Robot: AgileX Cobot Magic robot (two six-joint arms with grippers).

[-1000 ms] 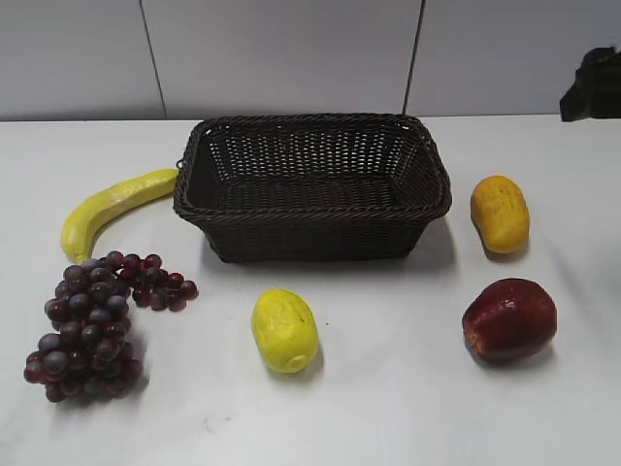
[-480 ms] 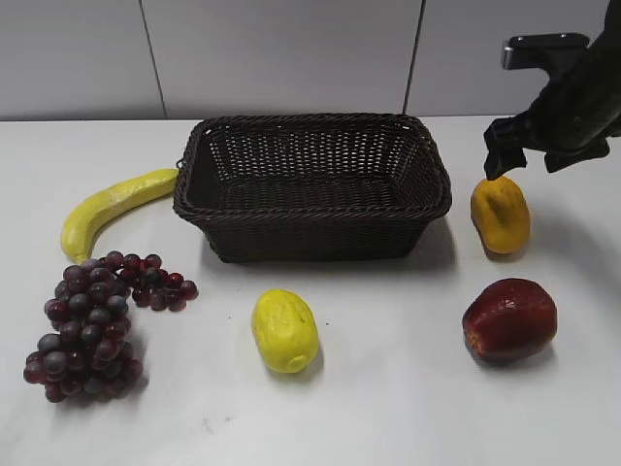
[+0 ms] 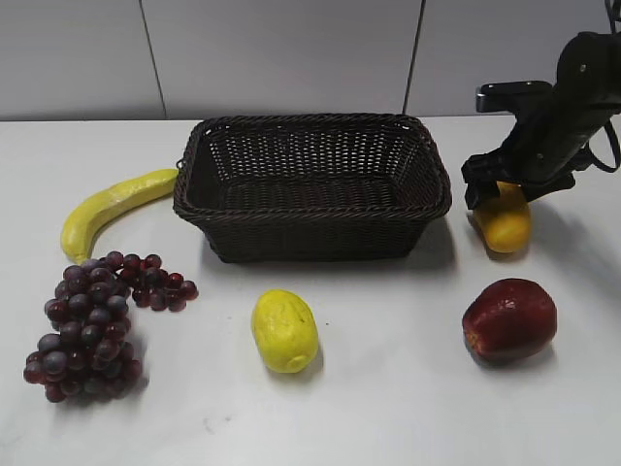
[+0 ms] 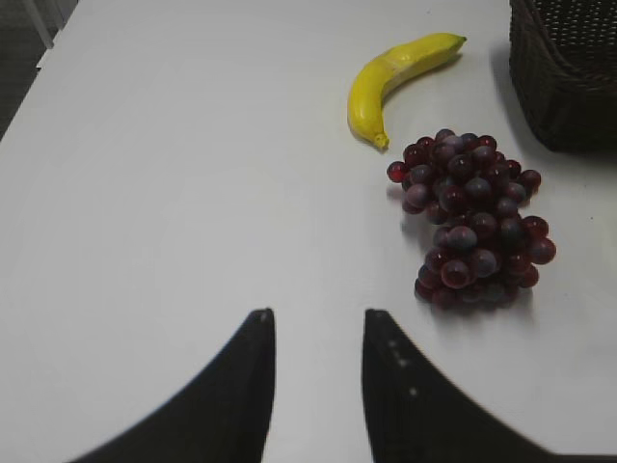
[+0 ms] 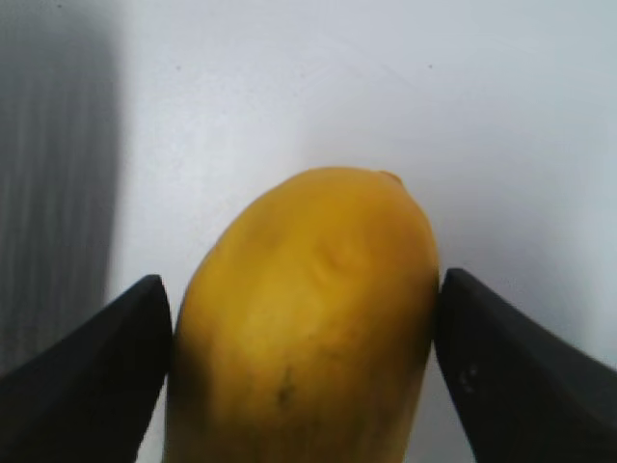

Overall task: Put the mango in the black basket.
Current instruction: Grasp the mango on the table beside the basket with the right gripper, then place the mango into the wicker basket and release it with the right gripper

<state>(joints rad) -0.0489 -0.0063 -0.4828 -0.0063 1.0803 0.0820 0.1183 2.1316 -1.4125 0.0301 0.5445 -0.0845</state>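
Observation:
The orange-yellow mango point(image 3: 506, 226) lies on the white table just right of the black basket point(image 3: 310, 236), a large dark wicker basket with nothing in it. My right gripper point(image 3: 497, 191) has come down over the mango's far end. In the right wrist view the mango point(image 5: 308, 318) fills the gap between the wide-spread fingers of the right gripper point(image 5: 304, 289), which sit close against its two sides. It rests on the table. My left gripper point(image 4: 313, 313) is open and empty over bare table; the basket's corner point(image 4: 569, 77) shows at the upper right there.
A banana point(image 3: 112, 204) and a bunch of dark grapes point(image 3: 92, 325) lie left of the basket. A pale lemon-yellow fruit point(image 3: 284, 330) lies in front of it. A red apple point(image 3: 509, 320) sits in front of the mango.
The right arm came in from the upper right and lowered its gripper onto the mango, fingers now on either side of it. The fruits and basket have not moved.

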